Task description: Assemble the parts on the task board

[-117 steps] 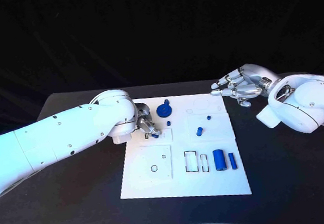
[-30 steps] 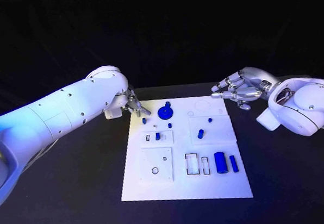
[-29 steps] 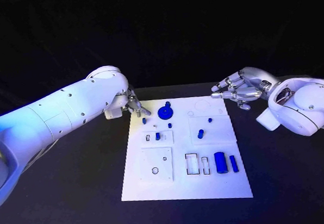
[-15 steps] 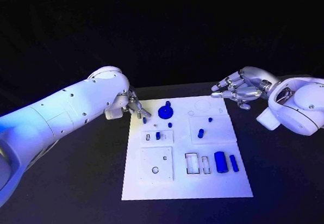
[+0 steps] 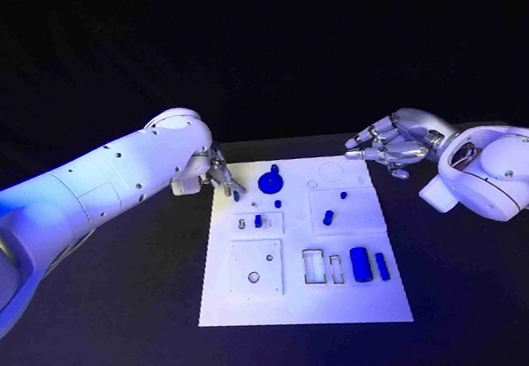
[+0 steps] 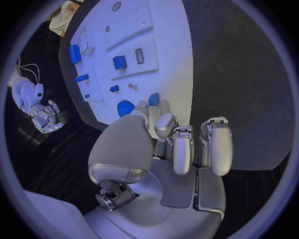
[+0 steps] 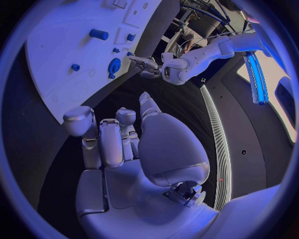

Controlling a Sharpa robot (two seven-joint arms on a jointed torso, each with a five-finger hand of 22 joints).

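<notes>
Task board (image 5: 306, 299) lies flat at the middle of the black table (image 5: 128, 342), long side running away from me. My left hand (image 5: 222, 175) hovers at the board's far left corner, fingers pointed down toward the white surface. In the left wrist view a small blue part (image 6: 153, 99) sits at the tips of my left fingers (image 6: 163, 123), just inside the board's edge; it stands on the board below the fingertips, and the closed hand holds nothing. In the head view the same piece shows as a blue speck directly beneath the hand.

My right hand (image 5: 389, 145) is held above the table just off the board's far right corner, apart from the board. Its fingers (image 7: 102, 139) are bent partway inward and hold nothing.

Parts on the board:
- Blue round gear (image 5: 270, 181) near the far edge, just beside my left hand.
- Short blue peg (image 5: 257, 221) standing in the left middle panel.
- Blue block (image 5: 327, 218) on the right middle panel, with a small blue stud (image 5: 341, 196) beyond it.
- Wide blue cylinder (image 5: 360, 264) and a thin blue bar (image 5: 381, 265), side by side near the right edge of the near section, next to two outlined rectangular recesses.
</notes>
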